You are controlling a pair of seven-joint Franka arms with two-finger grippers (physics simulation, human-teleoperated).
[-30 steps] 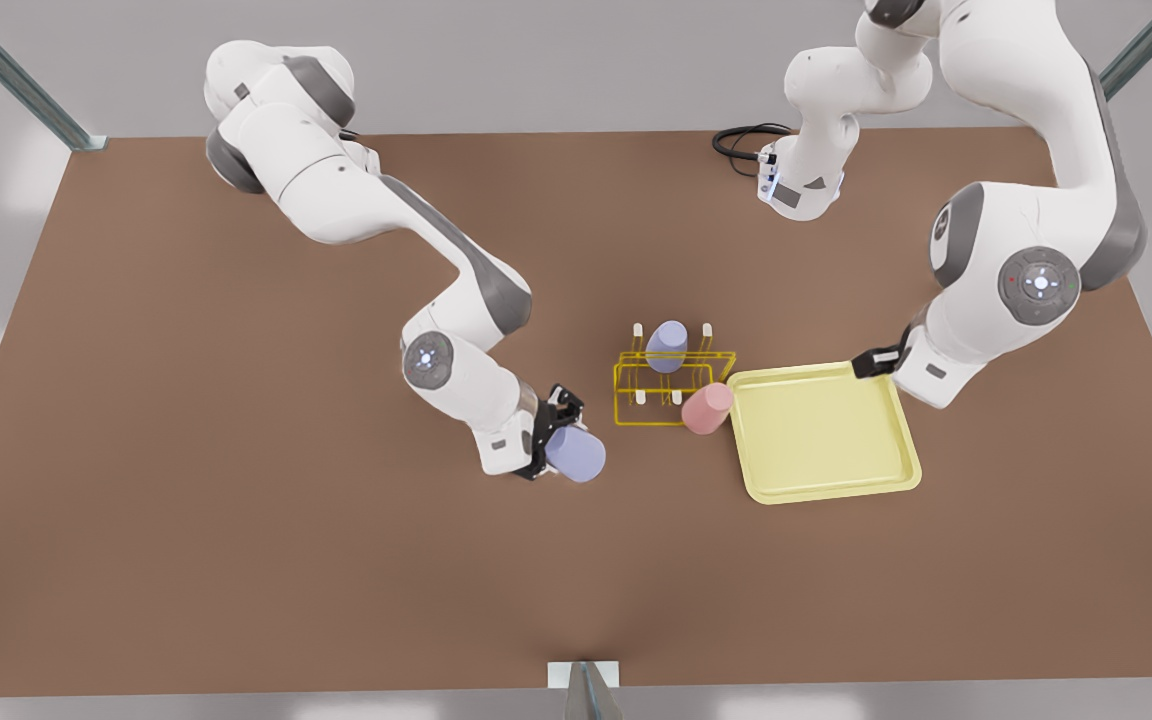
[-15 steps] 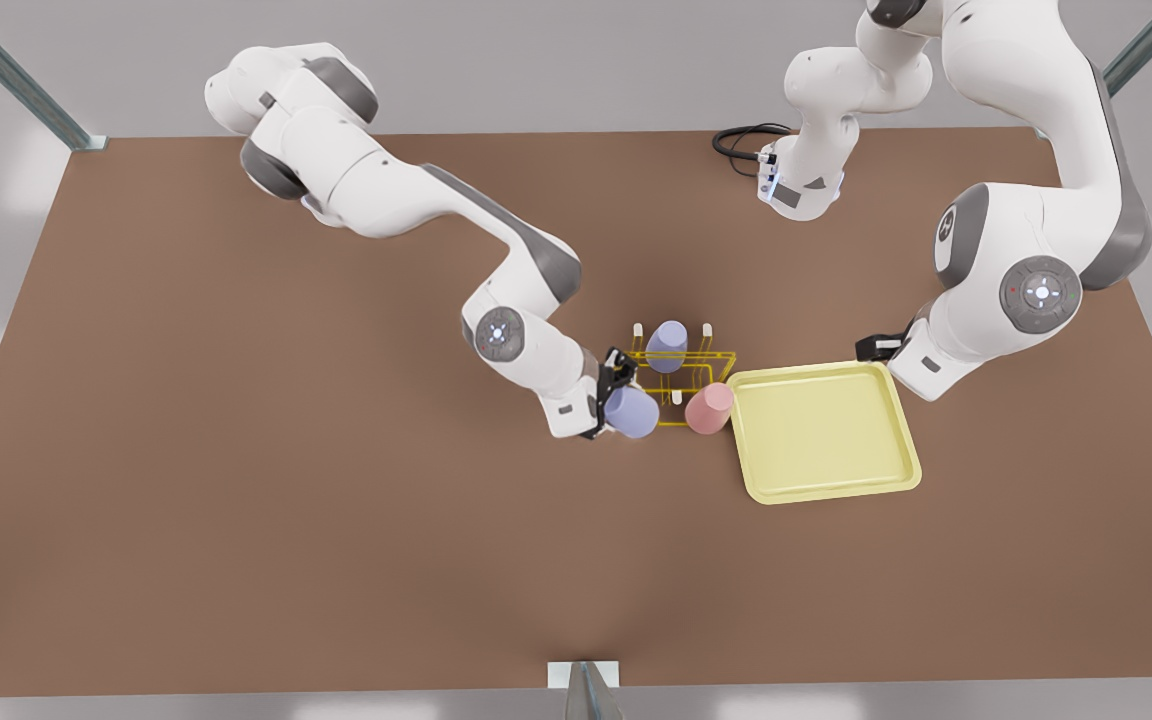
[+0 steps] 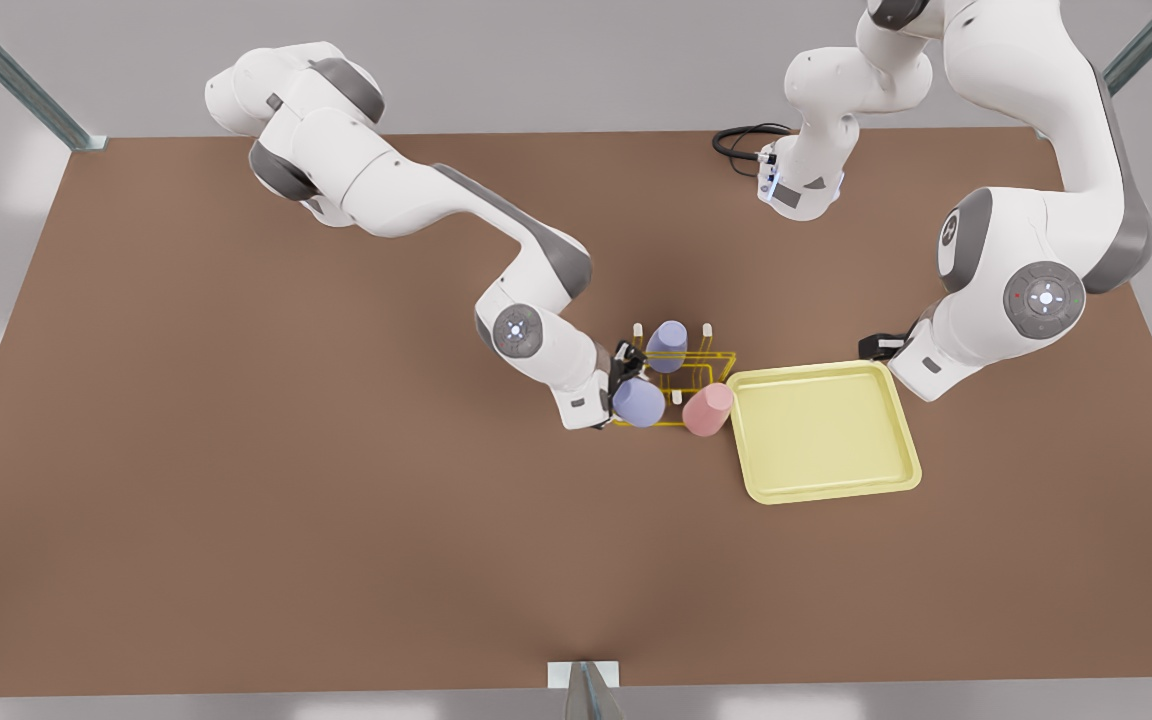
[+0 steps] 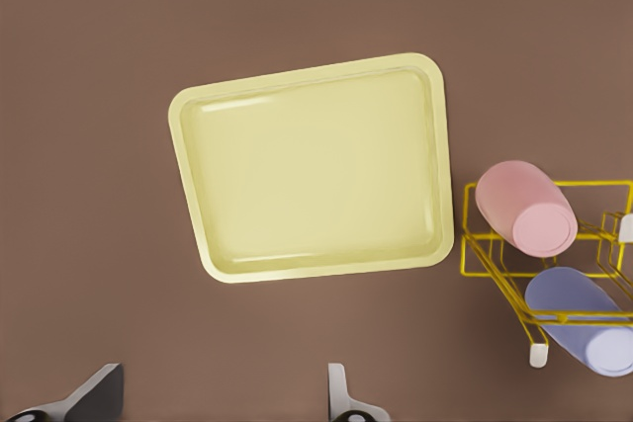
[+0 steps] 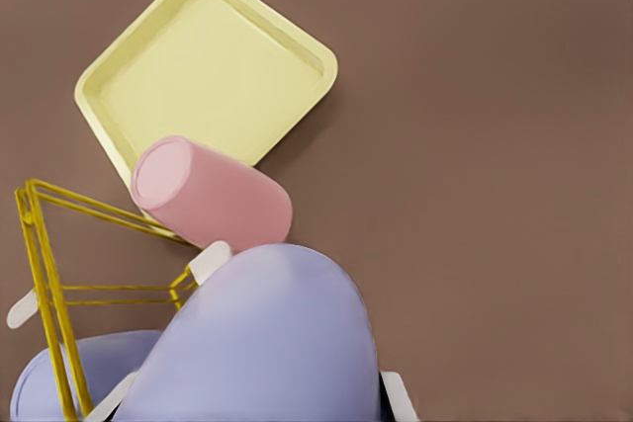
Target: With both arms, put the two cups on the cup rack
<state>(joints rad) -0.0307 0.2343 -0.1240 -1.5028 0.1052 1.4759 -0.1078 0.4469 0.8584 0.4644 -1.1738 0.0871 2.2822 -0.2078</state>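
Observation:
My right gripper (image 3: 626,386) is shut on a lavender cup (image 3: 639,402) and holds it tilted at the corner of the yellow wire cup rack (image 3: 693,361) on the front view's left and near side. Seen from the right wrist, this cup (image 5: 267,343) sits close against a white-tipped peg. The pink cup (image 3: 708,409) (image 5: 213,195) leans on the rack's corner nearest the tray. A look-alike lavender cup (image 3: 667,345) (image 4: 584,323) rests on the rack's far side. My left gripper (image 3: 874,347) (image 4: 220,397) waits open above the tray's far corner, holding nothing.
A flat pale-yellow tray (image 3: 896,430) (image 4: 307,74) lies just beside the rack, on the front view's right. A black cable coil (image 3: 741,140) sits at the table's far edge near an arm base. Bare brown table spreads to the front view's left and near side.
My right gripper has carried the lavender cup from the near left across to the rack's corner. My left arm has drawn back slightly. The pink cup and the racked lavender cup stayed put.

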